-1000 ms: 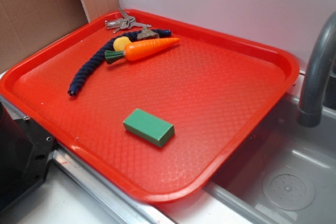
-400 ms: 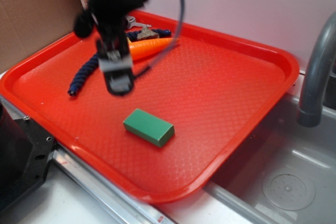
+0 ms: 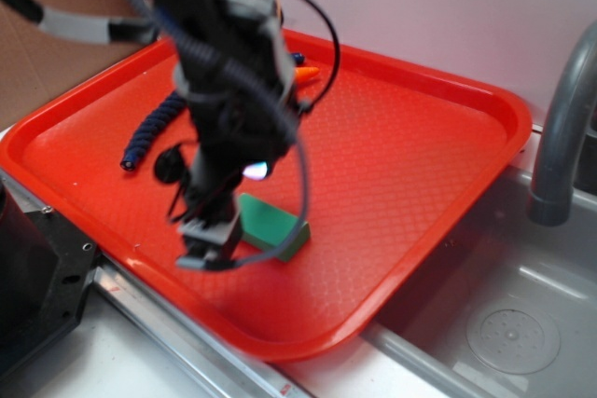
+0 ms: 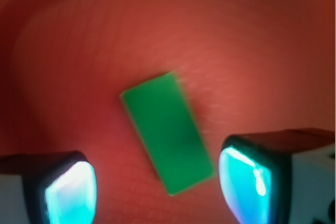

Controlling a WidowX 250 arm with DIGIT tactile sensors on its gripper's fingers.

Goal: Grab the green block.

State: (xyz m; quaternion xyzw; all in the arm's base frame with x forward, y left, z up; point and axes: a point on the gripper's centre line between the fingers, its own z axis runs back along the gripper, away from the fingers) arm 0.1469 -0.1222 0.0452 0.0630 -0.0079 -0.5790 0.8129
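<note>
Red tray (image 3: 448, 128) beside grey sink (image 3: 508, 323); claw (image 4: 157, 187) spread wide, released, above green block (image 4: 167, 132).

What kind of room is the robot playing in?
Probably a kitchen, or a pretend one. There is a grey faucet over a sink with a drain, and beside it a red tray holding a green block and a toy carrot.

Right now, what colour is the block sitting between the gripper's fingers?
Solid green, plain faces. The green block shows best in the wrist view, lying on the red tray.
</note>
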